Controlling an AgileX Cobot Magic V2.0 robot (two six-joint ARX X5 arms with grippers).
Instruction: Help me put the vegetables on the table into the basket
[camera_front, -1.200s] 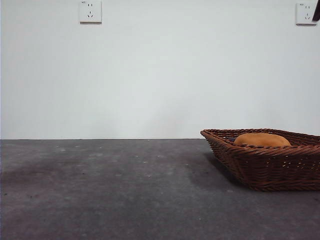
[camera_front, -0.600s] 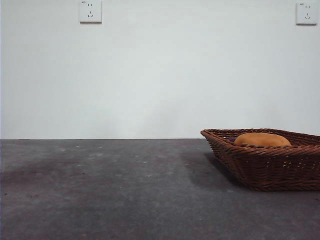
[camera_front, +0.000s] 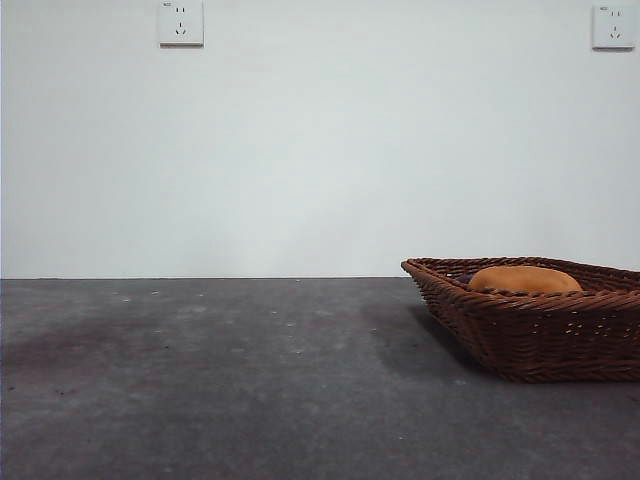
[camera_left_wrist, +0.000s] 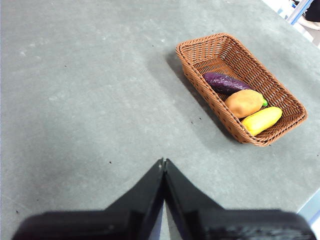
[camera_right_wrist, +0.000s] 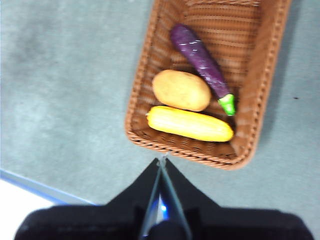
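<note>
All three vegetables lie inside the wicker basket (camera_right_wrist: 260, 75): the purple eggplant (camera_right_wrist: 199, 57), the orange-brown potato (camera_right_wrist: 181, 90) and the yellow corn cob (camera_right_wrist: 190, 124), side by side. In the left wrist view the basket (camera_left_wrist: 200, 52) holds the eggplant (camera_left_wrist: 225, 82), potato (camera_left_wrist: 244, 103) and corn (camera_left_wrist: 261, 120). In the front view only the potato (camera_front: 523, 279) rises above the basket (camera_front: 540, 335) rim. My right gripper (camera_right_wrist: 161, 161) hangs shut above the table beside the basket's corn end. My left gripper (camera_left_wrist: 163, 162) is shut, high over the bare table (camera_left_wrist: 90, 90), well away from the basket.
The table's edge runs close to the basket's corn end (camera_right_wrist: 45, 187) in the right wrist view. A white wall with two sockets (camera_front: 181, 23) stands behind the table.
A black arm tip at the top right corner of the front view has left the picture. The basket and potato have not moved.
</note>
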